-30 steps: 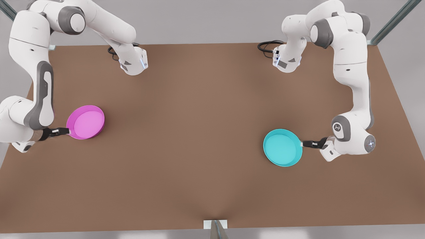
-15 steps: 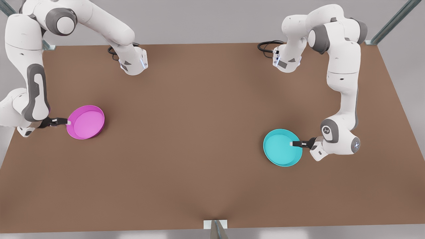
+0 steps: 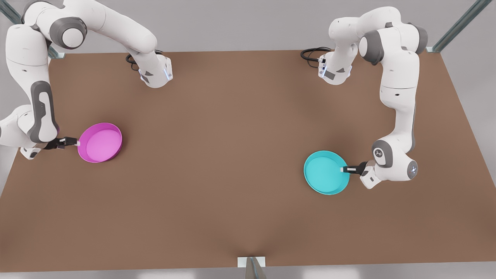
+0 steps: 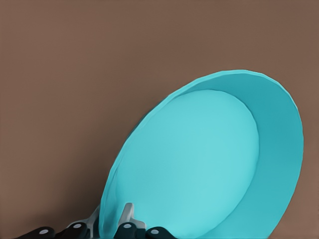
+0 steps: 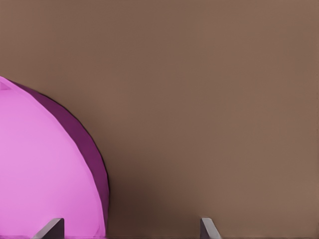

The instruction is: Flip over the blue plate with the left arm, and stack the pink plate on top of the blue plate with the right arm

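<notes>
Front view puts our left gripper point(image 3: 342, 169) pinching the blue plate's point(image 3: 324, 172) rim; our right gripper point(image 3: 78, 143), fingers spread, sits beside the pink plate point(image 3: 101, 142).

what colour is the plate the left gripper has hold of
Turquoise-cyan, plain and glossy: the blue plate, clearest in the left wrist view, with the left gripper on its rim.

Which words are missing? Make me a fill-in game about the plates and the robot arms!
1. The blue plate is pinched at its rim by the ____ arm's fingers.
2. The right arm's fingers, at the pink plate, are ____.
3. The table under both plates is ____.

Missing words: left; open; brown
</notes>
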